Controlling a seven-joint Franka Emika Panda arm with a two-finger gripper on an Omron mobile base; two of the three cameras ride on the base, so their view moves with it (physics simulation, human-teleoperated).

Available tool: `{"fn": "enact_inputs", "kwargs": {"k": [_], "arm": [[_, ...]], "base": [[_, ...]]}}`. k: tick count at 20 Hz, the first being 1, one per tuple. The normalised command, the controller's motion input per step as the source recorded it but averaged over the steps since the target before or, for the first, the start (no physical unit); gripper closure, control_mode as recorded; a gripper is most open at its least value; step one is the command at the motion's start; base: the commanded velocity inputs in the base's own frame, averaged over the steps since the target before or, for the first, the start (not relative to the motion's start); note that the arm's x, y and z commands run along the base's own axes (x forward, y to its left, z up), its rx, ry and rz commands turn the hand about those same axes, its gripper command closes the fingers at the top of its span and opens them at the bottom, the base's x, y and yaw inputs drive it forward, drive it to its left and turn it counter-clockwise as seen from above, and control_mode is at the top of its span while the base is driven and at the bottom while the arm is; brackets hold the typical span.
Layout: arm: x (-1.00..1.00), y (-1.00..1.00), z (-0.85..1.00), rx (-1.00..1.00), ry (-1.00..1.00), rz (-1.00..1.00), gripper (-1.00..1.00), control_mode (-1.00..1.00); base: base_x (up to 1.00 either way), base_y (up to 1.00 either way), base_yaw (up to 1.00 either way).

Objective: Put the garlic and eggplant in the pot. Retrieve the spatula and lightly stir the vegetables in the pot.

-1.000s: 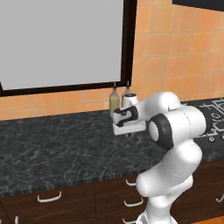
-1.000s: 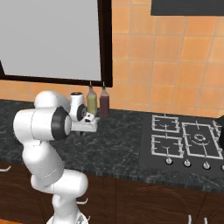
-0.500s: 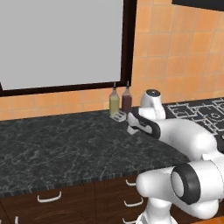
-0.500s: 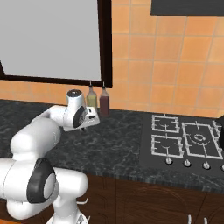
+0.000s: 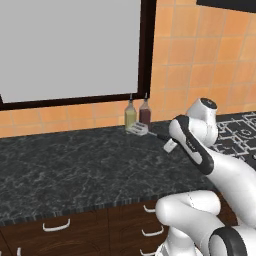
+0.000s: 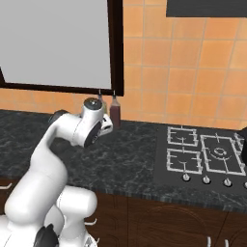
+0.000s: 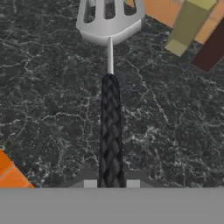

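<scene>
A: Start closest in. What is the gripper doing?

B: In the hand view its two tips are clenched on the black handle of the spatula, which runs straight up between them to the slotted silver head.

A: And where does the spatula sit on the counter?

B: From the left base view the silver head is at the back edge of the counter, just in front of the two bottles. Whether it rests on the stone or hangs just above it, I cannot tell (the head casts little shadow to judge by).

A: The bottles?

B: An olive-yellow bottle and a dark red bottle, side by side against the orange tiled wall, under the lower right corner of the dark-framed window. In the hand view they show as slanted shapes, olive and dark red, to the right of the spatula head.

A: Anything further off?

B: In the right base view the stove is set into the counter towards its right end, well apart from the bottles, with knobs along its front edge.
</scene>
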Motion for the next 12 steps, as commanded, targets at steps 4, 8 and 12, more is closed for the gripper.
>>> {"fn": "enact_inputs", "kwargs": {"k": [4,8,12], "arm": [[-0.21,-0.02,0.97,0.18,0.01,-0.12,1.00,-1.00],[-0.11,-0.08,0.65,0.12,0.02,-0.05,1.00,-1.00],[-0.10,-0.01,0.08,0.01,0.00,0.01,1.00,-1.00]], "base": [[0.00,0.00,0.00],[0.00,0.00,0.00],[0.00,0.00,0.00]]}}
